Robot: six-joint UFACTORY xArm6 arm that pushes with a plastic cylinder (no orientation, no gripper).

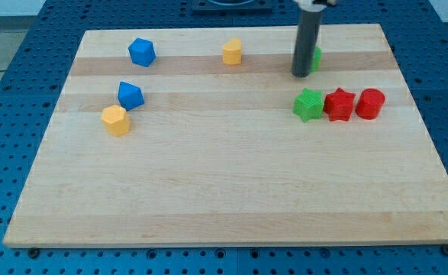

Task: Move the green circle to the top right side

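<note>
I count eight small plastic blocks on the pale wooden desk (231, 191). Two are blue: one blue block (142, 52) and another blue block (130, 95). Two are yellow (232, 52) (115, 121). Two are green: a green star (308, 105) and a green circle (316, 56) half hidden. Two are red: a red star (339, 105) and a red cylinder (369, 103).

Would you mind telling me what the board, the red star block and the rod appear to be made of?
The board looks like pale wood with a smooth, matte finish: grain lines and glued strips show. The red star block looks like moulded plastic, judging by its even saturated colour and slight sheen, though painted wood is possible. The rod ending in my tip is dark and matte, perhaps metal or plastic; it stands against the mostly hidden green circle.
</note>
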